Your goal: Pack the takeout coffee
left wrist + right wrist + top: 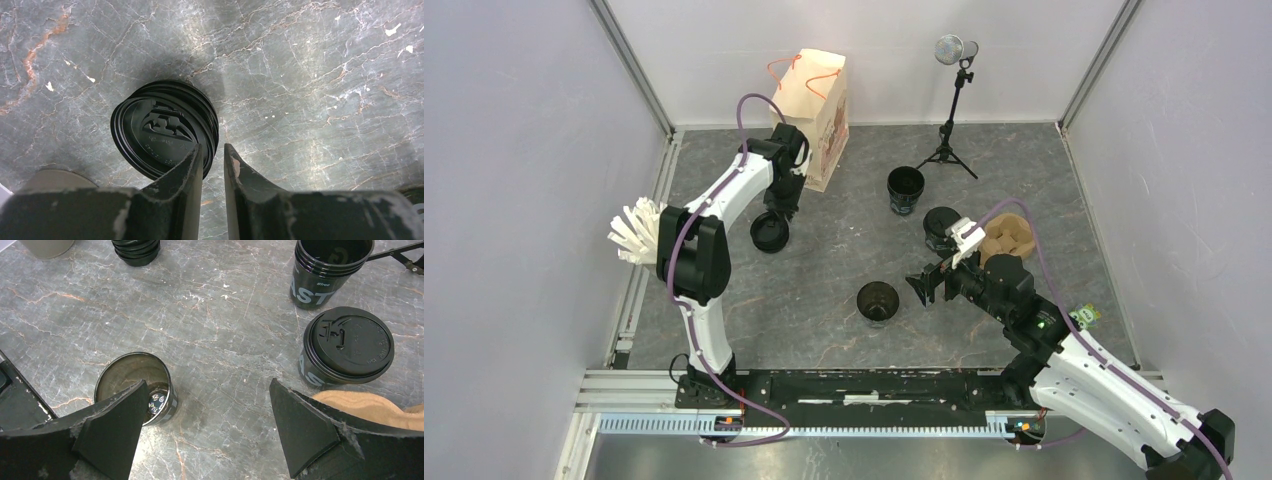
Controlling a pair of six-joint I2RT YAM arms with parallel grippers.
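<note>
Takeout coffee: one lidded black cup [941, 228] [347, 347] stands beside the brown carrier [1009, 237] [365, 402]. A lidless, empty dark cup stands mid-table, partly under one finger of my right gripper [921, 283] [207, 385], which is wide open and holds nothing. My left gripper [776, 212] [214, 150] hangs over a stack of black lids [769, 232] [165, 130]. Its fingers stand a narrow gap apart with only table between them, and one fingertip overlaps the stack's rim.
A beige paper bag [814, 115] with orange handles stands at the back, behind the left arm. A stack of empty black cups [905, 188] [330, 267] is back centre. A microphone on a tripod [954, 100] stands behind it. A white fanned object [634, 232] lies at the left rail.
</note>
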